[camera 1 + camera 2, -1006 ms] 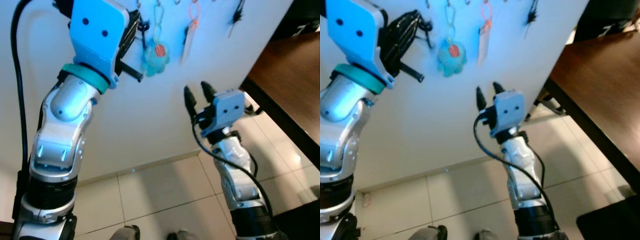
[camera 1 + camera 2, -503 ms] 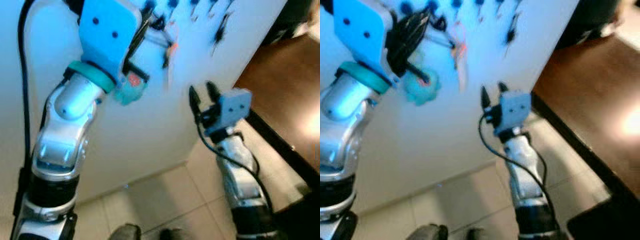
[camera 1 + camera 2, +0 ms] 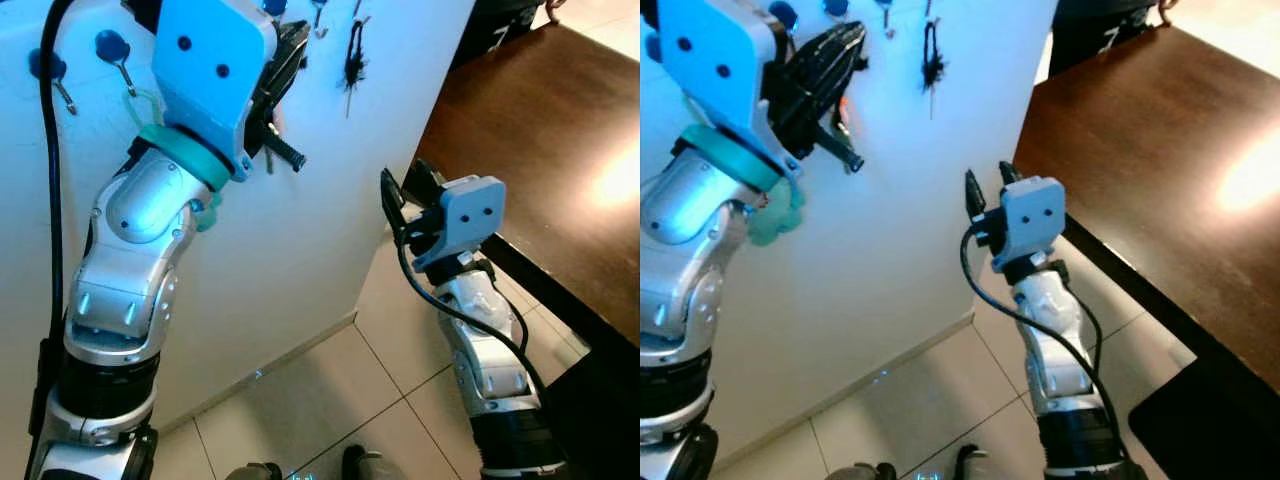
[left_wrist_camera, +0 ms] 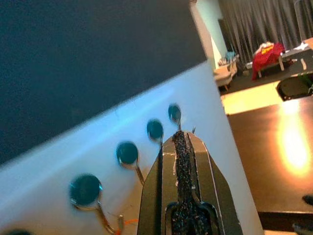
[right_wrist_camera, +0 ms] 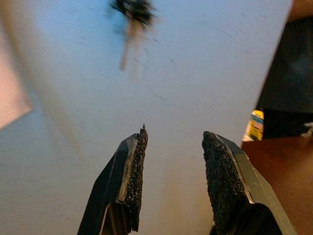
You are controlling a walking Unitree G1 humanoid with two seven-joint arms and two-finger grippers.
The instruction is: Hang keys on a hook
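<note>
My left gripper [image 4: 177, 147], fingers pressed together, is raised at the wall's blue hooks [image 4: 128, 153]; teal keychain [image 3: 775, 215] dangles beside my forearm. Black keys [image 3: 353, 62] hang further right. My right gripper [image 5: 171, 161] is spread, empty.

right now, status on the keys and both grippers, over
Left gripper shut, raised at the hook row on the white wall. Right gripper open, empty, low beside the wall. Black keys hang on a hook. Can't tell whether the left holds keys.

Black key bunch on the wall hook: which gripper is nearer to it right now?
Left. The left gripper is raised beside the black key bunch, up at the hooks. The right gripper sits well below it, off the wall.
</note>
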